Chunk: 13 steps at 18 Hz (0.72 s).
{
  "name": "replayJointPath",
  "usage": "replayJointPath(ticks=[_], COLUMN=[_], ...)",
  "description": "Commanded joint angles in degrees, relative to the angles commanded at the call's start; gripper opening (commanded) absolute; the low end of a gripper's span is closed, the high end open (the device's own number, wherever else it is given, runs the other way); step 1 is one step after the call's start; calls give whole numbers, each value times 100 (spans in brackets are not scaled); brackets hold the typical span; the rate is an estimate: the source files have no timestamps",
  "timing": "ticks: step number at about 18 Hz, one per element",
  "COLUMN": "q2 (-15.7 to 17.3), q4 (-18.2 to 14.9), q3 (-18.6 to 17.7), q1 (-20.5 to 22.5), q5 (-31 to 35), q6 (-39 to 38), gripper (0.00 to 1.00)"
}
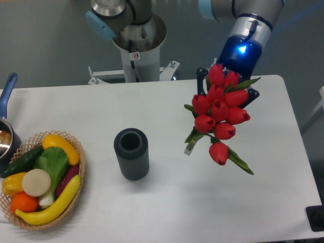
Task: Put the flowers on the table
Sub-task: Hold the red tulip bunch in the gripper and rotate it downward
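**Above table, right of vase: tulips in the air**

Fingers: mostly hidden behind the blooms. One dark finger [201, 81] shows at upper left of the bunch, another dark bit at its right edge. Gripper [228, 86] sits directly behind the flower heads, fingers clamped on the bunch. Wrist above it glows blue; arm runs up and out of view at top right.

Flowers [219, 114]: red tulip buds, approx nine, packed tight, w/ green leaves poking out at upper right, left and lower right. Cut stem ends point down-left, toward the vase. Bunch looks raised off the surface, tilted; contact w/ the tabletop not visible.

Vase [131, 153]: dark, ribbed, cylindrical, upright, mouth open. Stands well left of the bunch, apart from it.

Table [167, 202]: white, rounded corners.

Left of vase, near the table's edge: wicker basket [79, 172] holding fruit & veg (bananas, orange, cucumber, greens, others). Farther left of vase, a pot w/ a blue handle [7, 91], partly cut off.
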Motion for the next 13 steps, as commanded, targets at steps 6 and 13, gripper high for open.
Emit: replayJointPath(ticks=[6, 13], q2=[35, 377], q4=[-9, -44], q3=[-26, -44], q1=[35, 88], q5=[44, 1587], q6=[-9, -18], gripper=[37, 37])
